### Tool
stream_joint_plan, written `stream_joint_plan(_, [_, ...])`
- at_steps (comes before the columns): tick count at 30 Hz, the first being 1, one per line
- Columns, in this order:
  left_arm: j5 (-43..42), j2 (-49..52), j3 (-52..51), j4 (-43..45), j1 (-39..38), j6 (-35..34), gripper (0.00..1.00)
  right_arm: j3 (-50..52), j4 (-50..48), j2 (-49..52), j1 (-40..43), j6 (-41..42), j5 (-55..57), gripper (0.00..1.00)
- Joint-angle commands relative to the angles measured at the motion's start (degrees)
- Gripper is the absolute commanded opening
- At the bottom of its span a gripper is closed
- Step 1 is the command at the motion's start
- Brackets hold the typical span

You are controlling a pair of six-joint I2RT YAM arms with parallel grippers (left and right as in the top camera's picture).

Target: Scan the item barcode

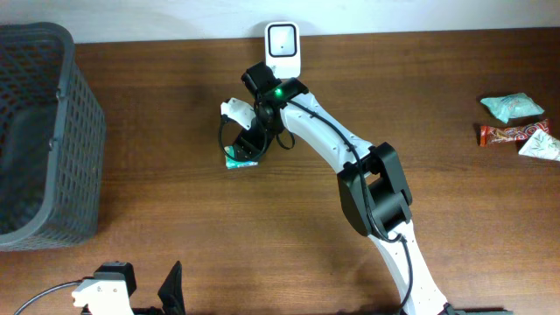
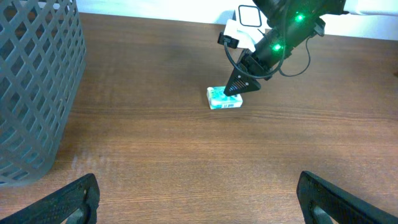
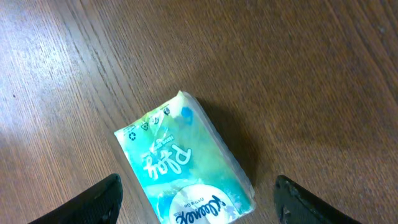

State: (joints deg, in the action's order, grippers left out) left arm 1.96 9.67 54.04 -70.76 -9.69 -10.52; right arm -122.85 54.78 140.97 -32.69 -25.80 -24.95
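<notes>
Surface: brown wood-grain table point(image 1: 175, 122), with a pale wall strip along its far edge.

Task item: small teal-and-white soft plastic tissue pack point(image 1: 236, 161) point(image 2: 222, 99) point(image 3: 183, 168). It lies flat on the table with its printed face up, about midway between the near and far edges. In the overhead view it sits a little left of the scanner and nearer the camera, well apart from the basket. The side facing the left wrist camera carries small dark print, too small to read.

Scanner: white upright barcode scanner with a dark-framed window point(image 1: 283, 48), standing at the far edge of the table.

Right gripper point(image 1: 249, 144) point(image 2: 241, 86) point(image 3: 199, 199): black, on a white arm with a green light. It points down directly over the pack. Its two fingers point(image 3: 102, 199) stand wide apart on either side of the pack, with bare wood showing between each finger and the wrapper. It has hold of nothing.

Left gripper point(image 2: 202, 202): raised at the near edge of the table, far from the pack. Its jaws are spread fully apart with nothing between them.

Basket: dark grey plastic lattice basket point(image 1: 83, 140), at the left end of the table.

Other packets: pale teal crinkled pouch point(image 1: 512, 106), red-brown bar wrapper point(image 1: 512, 133) and white-and-green pouch point(image 1: 541, 146), grouped at the right end of the table.
</notes>
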Motion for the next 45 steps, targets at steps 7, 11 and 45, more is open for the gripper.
stream_joint_plan(7, [0.4, -0.4, -0.1, 0.1, 0.1, -0.2, 0.99, 0.0, 4.8, 2.6, -0.5, 3.4, -2.2, 0.6])
stream_joint_plan(11, [0.4, -0.4, -0.1, 0.1, 0.1, -0.2, 0.99, -0.1, 10.5, 1.8, -1.3, 9.6, -8.8, 0.62])
stream_joint_plan(45, [0.4, -0.4, -0.1, 0.1, 0.1, -0.2, 0.99, 5.3, -2.1, -1.1, -1.3, 30.8, -3.4, 0.59])
